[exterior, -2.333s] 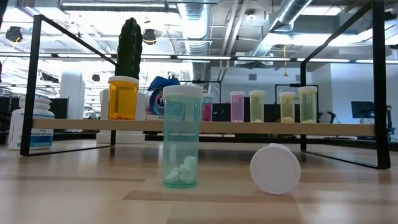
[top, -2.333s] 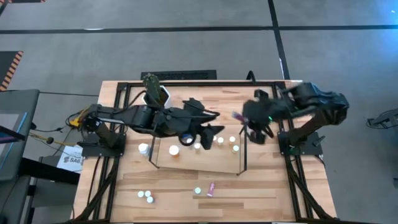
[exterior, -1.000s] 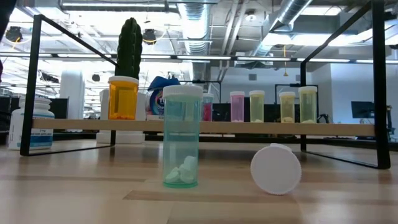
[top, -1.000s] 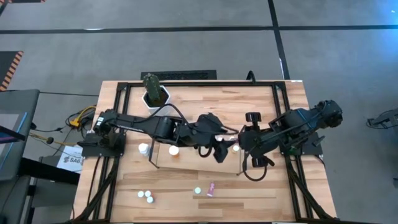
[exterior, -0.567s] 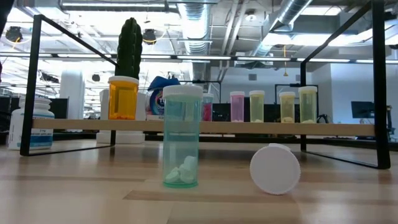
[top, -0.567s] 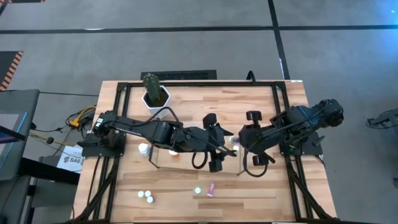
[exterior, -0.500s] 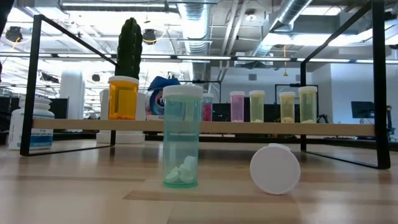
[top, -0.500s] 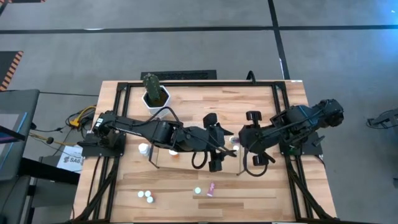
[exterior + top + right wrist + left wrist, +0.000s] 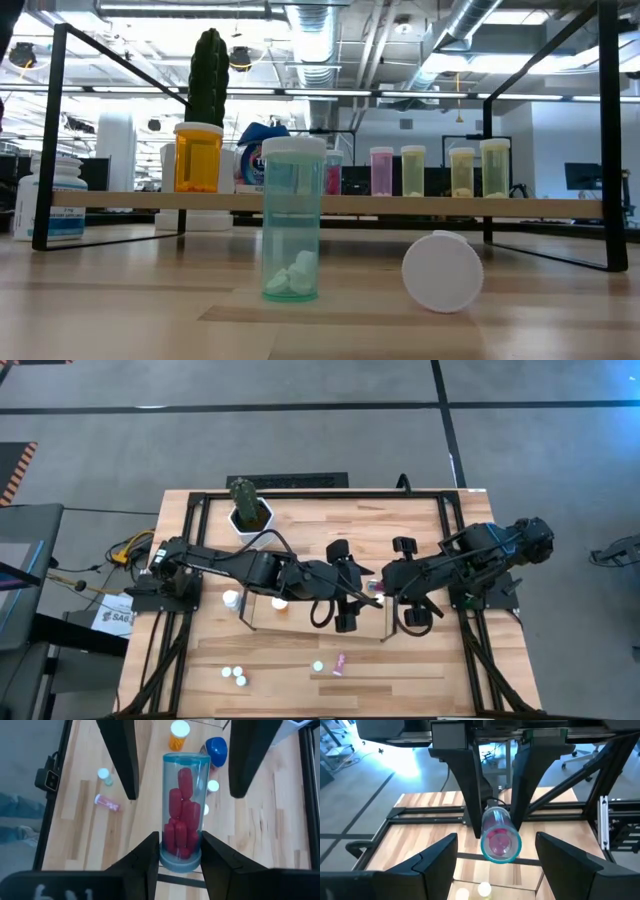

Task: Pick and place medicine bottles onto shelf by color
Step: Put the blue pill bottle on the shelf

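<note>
Pinched between the pressed-in fingers of the right pincer (image 9: 181, 851), a clear medicine bottle (image 9: 182, 805) packed with pink-red capsules lies lengthwise and points straight out from that pincer toward the left arm. The left pincer (image 9: 496, 839) stands spread just ahead of it, one finger on each side of the bottle's far end with a gap on both sides, so the bottle belongs to the right pincer alone. The meeting is new: a couple of seconds ago the right arm was lifted clear at the shelf's right end and the left arm hung over mid-shelf. Since then the two have closed in nose to nose, the left pincer keeping the same spread. It reads as a hand-over about to happen, with the pink bottle not yet on the shelf (image 9: 400, 205), which lies below both pincers. Beyond the held bottle, past the left pincer's fingers, stand an orange bottle (image 9: 177, 735) and a blue-capped bottle (image 9: 216, 750). Farther off to one side, a pink bottle (image 9: 107, 802) lies flat on the bench (image 9: 330, 520) near a white-capped bottle (image 9: 103, 774). Both have yet to be sorted, and the shelf's row of bottles looks unchanged.
</note>
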Motion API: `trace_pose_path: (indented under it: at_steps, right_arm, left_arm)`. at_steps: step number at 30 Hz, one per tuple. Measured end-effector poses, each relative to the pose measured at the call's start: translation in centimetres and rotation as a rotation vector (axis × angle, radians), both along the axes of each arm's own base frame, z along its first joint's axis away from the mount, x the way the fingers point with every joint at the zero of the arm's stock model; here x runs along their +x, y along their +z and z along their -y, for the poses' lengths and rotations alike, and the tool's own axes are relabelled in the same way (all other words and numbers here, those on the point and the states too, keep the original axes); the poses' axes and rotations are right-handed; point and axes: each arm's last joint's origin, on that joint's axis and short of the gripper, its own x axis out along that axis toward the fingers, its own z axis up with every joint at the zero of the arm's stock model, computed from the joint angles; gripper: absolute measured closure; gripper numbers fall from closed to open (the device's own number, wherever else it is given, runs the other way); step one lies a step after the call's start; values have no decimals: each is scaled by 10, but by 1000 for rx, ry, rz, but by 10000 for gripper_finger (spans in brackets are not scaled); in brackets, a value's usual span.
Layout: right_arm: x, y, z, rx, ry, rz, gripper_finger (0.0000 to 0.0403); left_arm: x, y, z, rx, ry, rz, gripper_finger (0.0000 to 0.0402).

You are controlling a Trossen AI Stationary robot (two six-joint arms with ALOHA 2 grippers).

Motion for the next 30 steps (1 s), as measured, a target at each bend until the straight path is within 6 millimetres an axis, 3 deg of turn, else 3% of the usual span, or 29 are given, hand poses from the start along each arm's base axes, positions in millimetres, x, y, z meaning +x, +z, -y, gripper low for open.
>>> trace_pose_path:
  at_steps: [7,21,25,30]
  right_arm:
    - [0,1,0,2,0,5,265]
    - [1,1,-1,11,6,15,263]
    - [1,1,-1,8,4,8,262]
    - [-1,-1,1,3,-8,-19,237]
  left_arm:
    - [1,1,0,-5,2,16,168]
    - [1,1,2,-37,-44,14,326]
    - [1,1,2,-37,-44,16,336]
    - [1,1,2,-53,-39,17,317]
